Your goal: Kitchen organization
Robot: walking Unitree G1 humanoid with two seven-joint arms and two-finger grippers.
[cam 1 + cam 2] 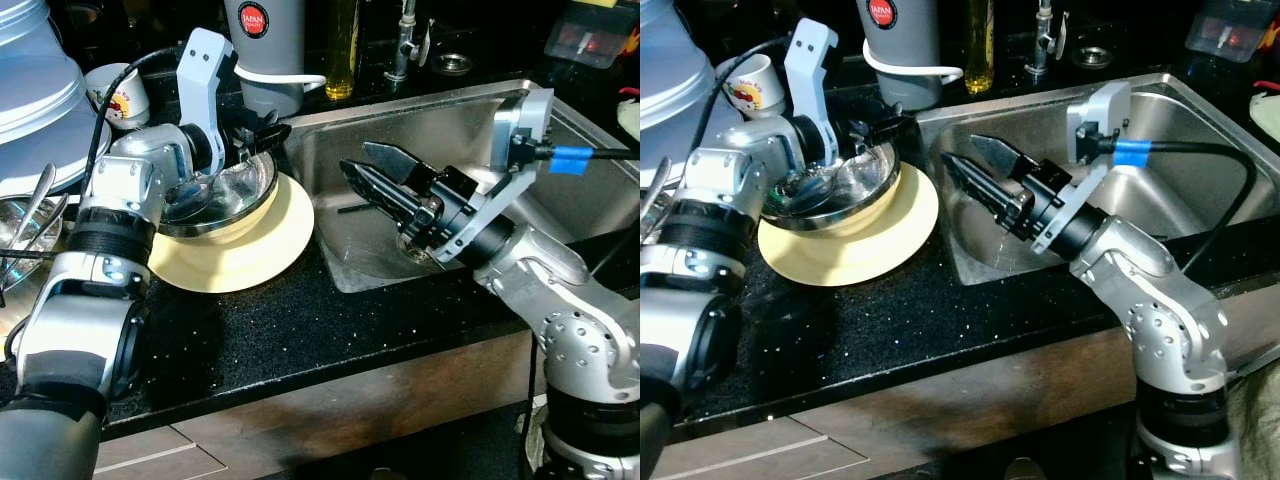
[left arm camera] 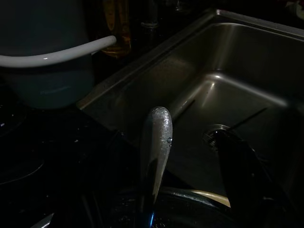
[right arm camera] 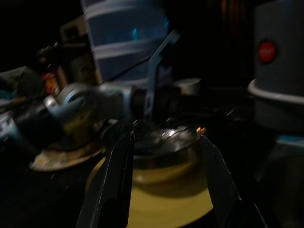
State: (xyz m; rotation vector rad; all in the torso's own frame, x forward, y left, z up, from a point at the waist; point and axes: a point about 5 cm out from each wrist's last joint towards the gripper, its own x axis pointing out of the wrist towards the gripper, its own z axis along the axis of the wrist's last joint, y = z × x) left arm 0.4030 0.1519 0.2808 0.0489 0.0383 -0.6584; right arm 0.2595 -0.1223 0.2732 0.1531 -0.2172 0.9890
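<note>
Black speckled counter [image 1: 260, 330], glossy, with a stainless sink [image 1: 600, 190] set in at the robot's right; basin walls brushed and dull, round drain at the bottom. Behind the counter stand a grey cylindrical jug [image 1: 268, 45] with a red round label and a white band, a bottle of yellow liquid [image 1: 343, 50] and a small white printed cup [image 1: 118, 92]. At far left a big ribbed pale blue plastic container.

Flat cream plate [image 1: 250, 250] lies on the counter, its edge just beside the sink rim. A shiny steel bowl [image 1: 235, 190] sits in a cream bowl on it.

Left gripper [image 1: 258, 135] reaches over the bowl's far rim; its fingers are open around a silvery spoon handle [image 2: 156, 142].

Right gripper [image 1: 375, 175] hovers over the sink, pointing toward the bowl, fingers [image 3: 116, 180] spread apart, holding nothing.
</note>
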